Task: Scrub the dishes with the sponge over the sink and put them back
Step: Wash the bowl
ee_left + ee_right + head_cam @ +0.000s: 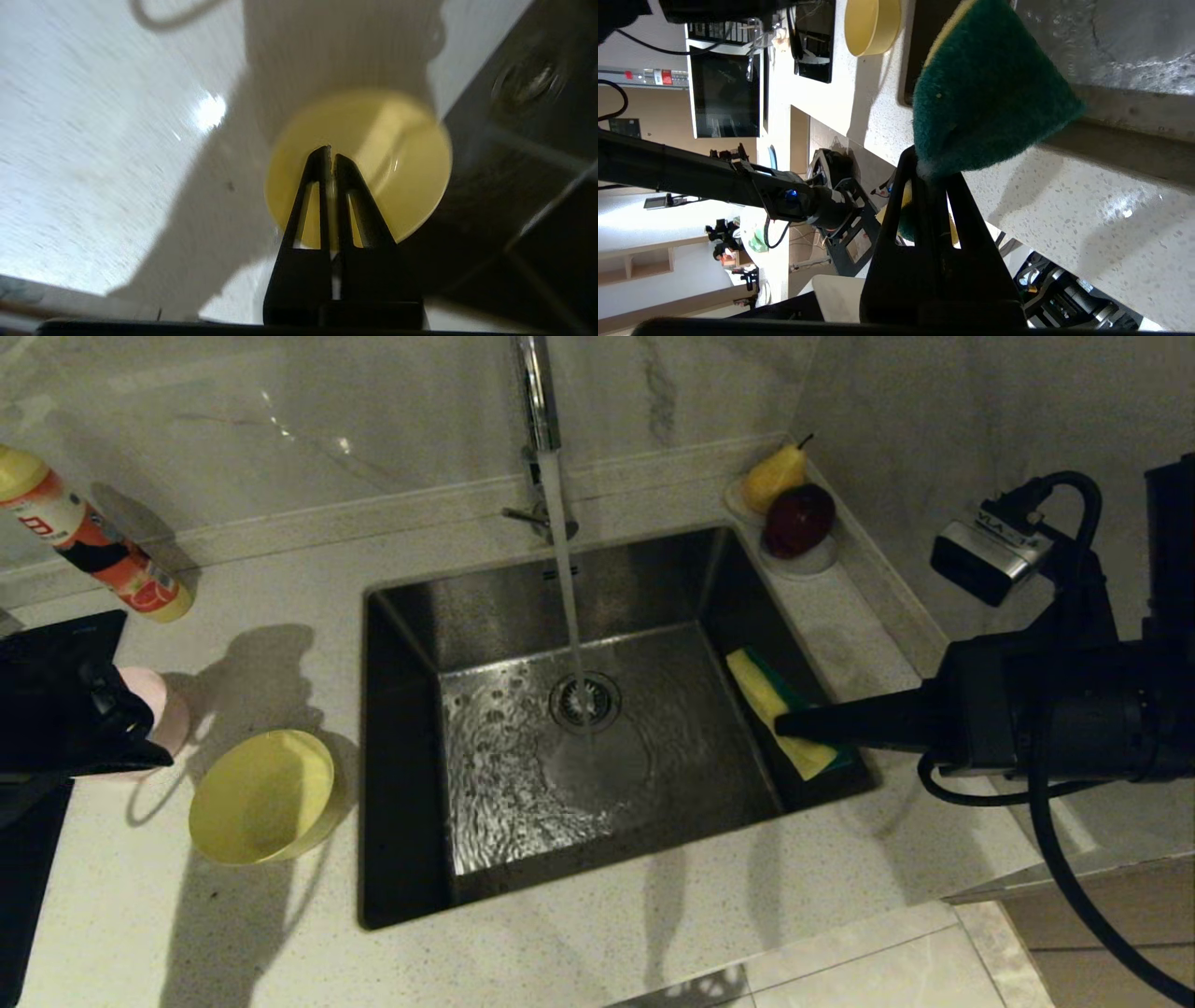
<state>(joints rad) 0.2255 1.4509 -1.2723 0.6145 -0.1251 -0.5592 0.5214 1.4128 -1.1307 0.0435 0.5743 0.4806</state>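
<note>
The yellow bowl (261, 798) (411, 154) (871, 25) sits tilted on the counter left of the sink (411, 644). Behind it, the pink bowl (170, 709) is half hidden by my left arm. My left gripper (159, 761) (331, 154) hovers beside both bowls, shut with nothing between its fingers. Over the sink's right edge, my right gripper (789, 723) (924, 163) is shut on one end of the sponge (770, 705) (985, 93). The sponge's green face shows in the right wrist view. Water runs from the tap (537, 392) onto the drain strainer (585, 702).
An orange and white bottle (93, 546) stands at the back left of the counter. A white dish with a pear and a dark red apple (794, 518) stands in the back right corner. A black panel (42, 649) lies at the left edge.
</note>
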